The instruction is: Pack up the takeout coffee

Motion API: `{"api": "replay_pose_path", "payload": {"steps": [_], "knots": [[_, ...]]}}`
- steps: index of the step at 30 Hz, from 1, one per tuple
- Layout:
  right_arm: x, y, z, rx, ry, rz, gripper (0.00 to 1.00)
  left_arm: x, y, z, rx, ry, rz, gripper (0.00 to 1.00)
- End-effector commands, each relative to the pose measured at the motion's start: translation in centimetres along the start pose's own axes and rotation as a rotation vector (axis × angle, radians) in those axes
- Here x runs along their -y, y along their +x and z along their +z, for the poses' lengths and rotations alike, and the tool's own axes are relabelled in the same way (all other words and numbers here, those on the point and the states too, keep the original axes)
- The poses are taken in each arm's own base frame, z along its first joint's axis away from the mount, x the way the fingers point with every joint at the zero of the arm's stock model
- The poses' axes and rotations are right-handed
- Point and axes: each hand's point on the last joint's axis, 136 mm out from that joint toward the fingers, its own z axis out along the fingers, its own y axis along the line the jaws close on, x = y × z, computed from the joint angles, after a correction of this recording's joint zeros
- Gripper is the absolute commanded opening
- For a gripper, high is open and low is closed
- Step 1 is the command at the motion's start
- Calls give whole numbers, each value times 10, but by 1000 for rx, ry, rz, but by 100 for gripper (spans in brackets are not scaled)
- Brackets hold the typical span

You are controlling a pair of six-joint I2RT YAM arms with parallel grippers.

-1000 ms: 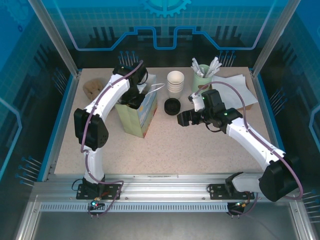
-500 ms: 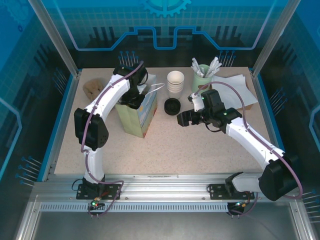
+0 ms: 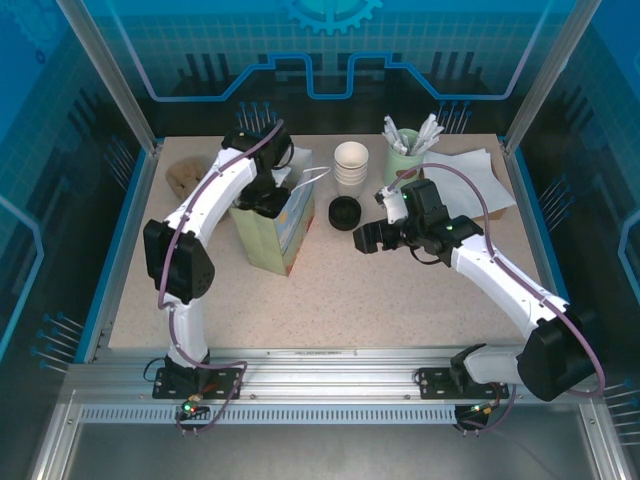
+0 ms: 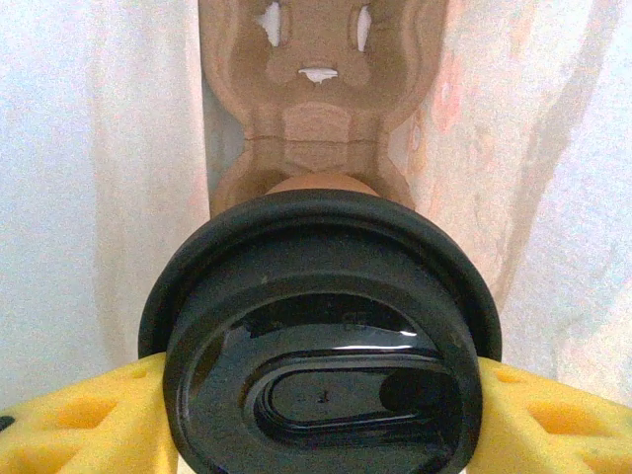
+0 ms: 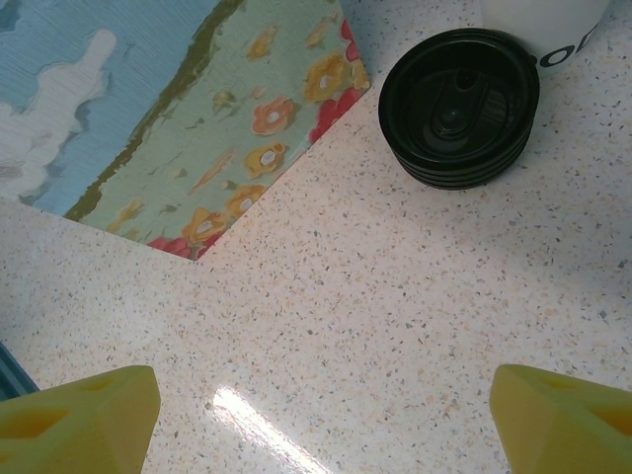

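Takeout coffee (image 4: 321,326) barely moves: left gripper (image 4: 316,425) still pinches it down inside the bag (image 3: 275,240), right gripper (image 5: 326,415) stays spread, so nearly packed imo.

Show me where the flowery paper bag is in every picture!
Top view: the bag stands left of the middle, under the left claw.
Left wrist view: its white inside walls flank the coffee cup the claw holds.
Right wrist view: its flowery side, top left.
Shared landmark: the black lids beside it, top and right wrist views.
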Motion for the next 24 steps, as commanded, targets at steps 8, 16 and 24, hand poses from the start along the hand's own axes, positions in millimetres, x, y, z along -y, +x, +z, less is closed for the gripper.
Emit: {"api": "replay_pose_path", "payload": {"steps": [8,16,24], "knots": [[-4,8,7,-26,-11,-18,88,2,11,-13,-12,42,-90,43],[-3,9,9,-31,-13,-19,88,1,15,0,-54,33,-94,43],[-3,11,10,-35,-11,-19,88,1,15,12,-81,31,-95,43]]}}
